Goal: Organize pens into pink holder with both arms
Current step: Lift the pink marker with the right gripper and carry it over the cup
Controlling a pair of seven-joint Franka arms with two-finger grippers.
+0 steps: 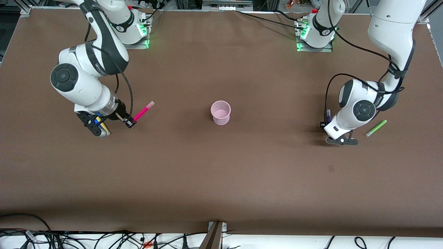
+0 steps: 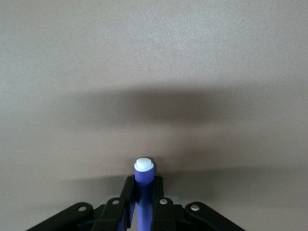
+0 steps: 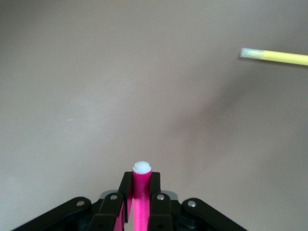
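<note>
The pink holder (image 1: pixel 220 112) stands upright at the middle of the table. My right gripper (image 1: pixel 130 122) is shut on the magenta-pink pen (image 1: pixel 143 110), toward the right arm's end of the table; in the right wrist view the gripper (image 3: pixel 141 179) holds the pen (image 3: pixel 141 192) with its pale tip forward. The yellow pen (image 3: pixel 276 57) lies on the table nearby, mostly hidden under the right wrist in the front view (image 1: pixel 103 129). My left gripper (image 1: pixel 324 124) is shut on the dark purple pen (image 1: pixel 328 114), also seen in the left wrist view (image 2: pixel 143 182). The light green pen (image 1: pixel 376 128) lies beside the left arm.
The brown table cover (image 1: pixel 221 173) runs bare from the holder to the front edge. The arm bases (image 1: pixel 313 34) stand along the edge farthest from the front camera. Cables (image 1: pixel 104 238) hang below the front edge.
</note>
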